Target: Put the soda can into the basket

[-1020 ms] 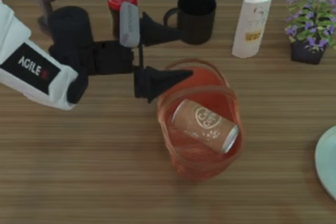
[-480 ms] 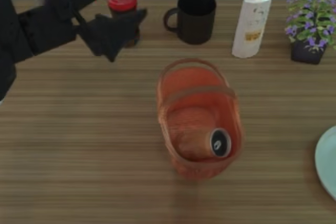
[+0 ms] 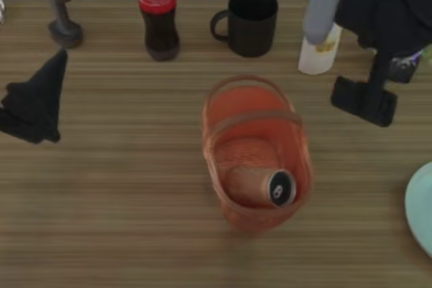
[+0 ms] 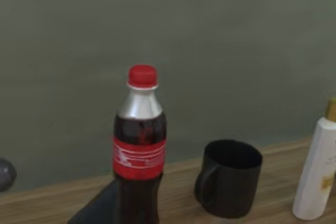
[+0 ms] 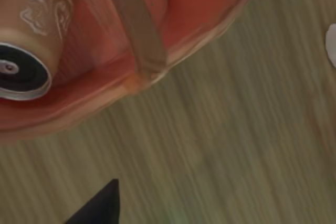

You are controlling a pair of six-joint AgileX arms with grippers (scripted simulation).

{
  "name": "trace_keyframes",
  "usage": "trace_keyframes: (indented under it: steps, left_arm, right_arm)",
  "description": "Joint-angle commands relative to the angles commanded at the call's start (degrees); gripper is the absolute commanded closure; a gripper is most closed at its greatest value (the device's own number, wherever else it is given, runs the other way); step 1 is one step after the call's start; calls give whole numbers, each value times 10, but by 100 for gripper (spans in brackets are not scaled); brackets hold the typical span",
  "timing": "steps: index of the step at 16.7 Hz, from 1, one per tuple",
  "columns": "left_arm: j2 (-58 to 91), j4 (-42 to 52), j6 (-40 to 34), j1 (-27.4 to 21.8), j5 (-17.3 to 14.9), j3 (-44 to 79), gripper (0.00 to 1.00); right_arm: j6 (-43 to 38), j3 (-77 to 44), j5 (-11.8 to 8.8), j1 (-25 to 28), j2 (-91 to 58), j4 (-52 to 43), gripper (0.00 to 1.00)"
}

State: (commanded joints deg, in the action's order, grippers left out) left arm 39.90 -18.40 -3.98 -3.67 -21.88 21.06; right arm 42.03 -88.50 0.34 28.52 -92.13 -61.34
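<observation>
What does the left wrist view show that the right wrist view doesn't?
Only the left wrist view shows the cola bottle and the black mug standing on the table's far edge. Only the right wrist view shows the soda can lying on its side inside the basket. Both share the wooden table and the white lotion bottle.

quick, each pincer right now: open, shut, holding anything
Left pincer: at the table's left edge, empty; open or shut cannot be told.
Right pincer: far right, empty; cannot be told either.
</observation>
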Motion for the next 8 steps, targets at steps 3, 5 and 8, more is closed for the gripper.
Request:
trace_keyframes:
  steps: [3, 5, 8]
  left_arm:
    - [-175, 78, 11, 22, 87, -85, 0]
    - [-266, 120, 20, 33, 137, -134, 0]
    - [-360, 165, 33, 43, 193, -188, 0]
  right_arm:
    - [67, -151, 1, 45, -156, -97, 0]
    - [104, -231, 1, 70, -239, -150, 0]
    - [144, -315, 0, 99, -327, -208, 0]
